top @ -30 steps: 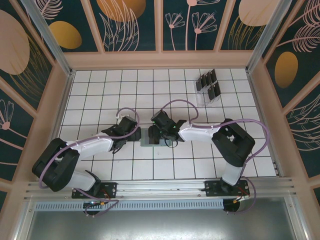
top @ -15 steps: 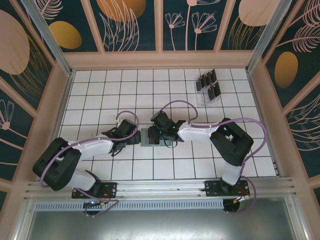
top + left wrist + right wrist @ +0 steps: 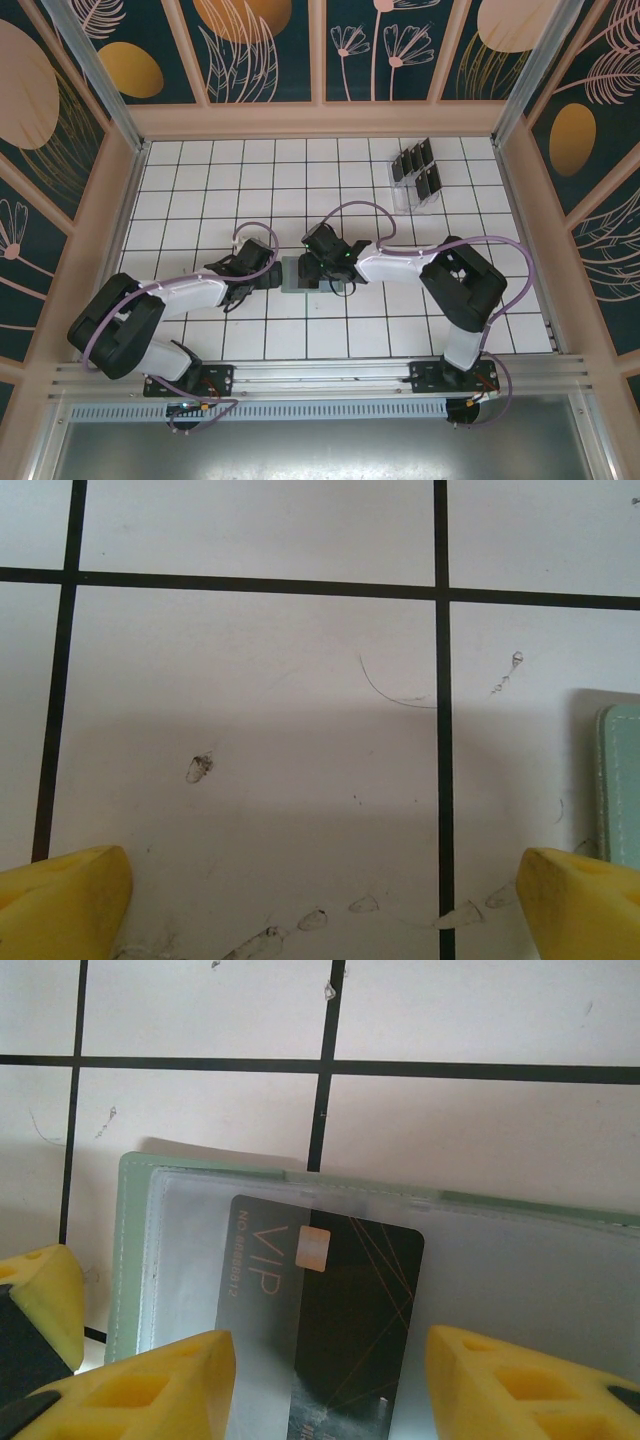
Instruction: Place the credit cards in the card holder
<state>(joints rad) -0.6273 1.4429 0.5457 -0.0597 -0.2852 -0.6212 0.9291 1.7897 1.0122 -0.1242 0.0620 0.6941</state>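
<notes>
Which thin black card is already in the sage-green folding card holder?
The black card printed VIP, partly under the card holder's clear sleeve, between the right gripper's fingers. The other black cards stand in the clear plastic rack, far right.

The left arm point(image 3: 185, 292) and right arm point(image 3: 400, 268) each fold out at the elbow, and their forearms angle inward so the wrists nearly meet. The left gripper point(image 3: 320, 910) hangs low with its jaws spread wide. The right gripper point(image 3: 330, 1390) points down, jaws part-way apart.
</notes>
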